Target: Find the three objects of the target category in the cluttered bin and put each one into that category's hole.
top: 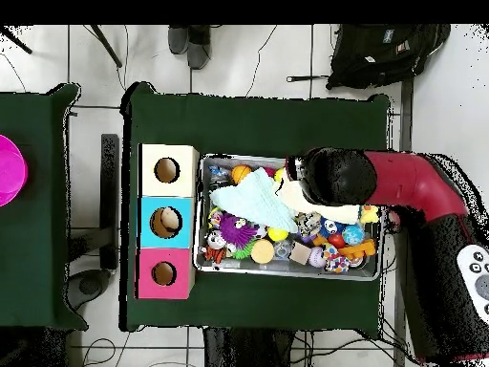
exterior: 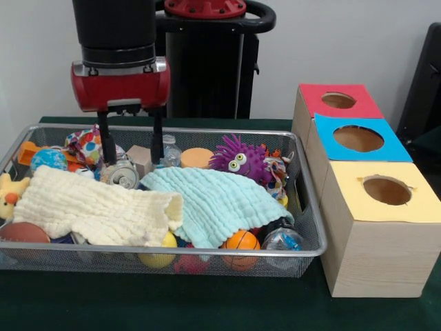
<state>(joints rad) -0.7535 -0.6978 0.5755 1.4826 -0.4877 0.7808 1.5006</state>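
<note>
Clutter filled the wire-mesh bin (exterior: 303, 207), which stood on the green-covered bench (exterior: 207, 303). A cream cloth (exterior: 96, 207) and a pale teal cloth (exterior: 213, 200) lay side by side over the heap, touching at the middle. Along the bin's far wall sat a purple fuzzy toy with large eyes (exterior: 241, 158), a flat orange disc (exterior: 196, 157), a small wooden block (exterior: 140, 158) and a clear plastic bottle (exterior: 170, 148). An orange ball (exterior: 241, 241) rested against the near wall beneath the teal cloth. Beside the bin stood three wooden boxes in a row, each with a round hole in its top: a red-topped box (exterior: 337, 100), a blue-topped box (exterior: 358, 138) and a yellow-topped box (exterior: 386, 189). The red and black gripper (exterior: 129, 162) hung above the bin at its near side, its fingers (exterior: 105, 138) parted and held above the heap, nearer the front than a silver drinks can (exterior: 122, 174) lying on its side, not visibly clenched on it. In the overhead view the arm (top: 411, 186) reached across the bin and covered the near corner by the cream cloth.
</note>
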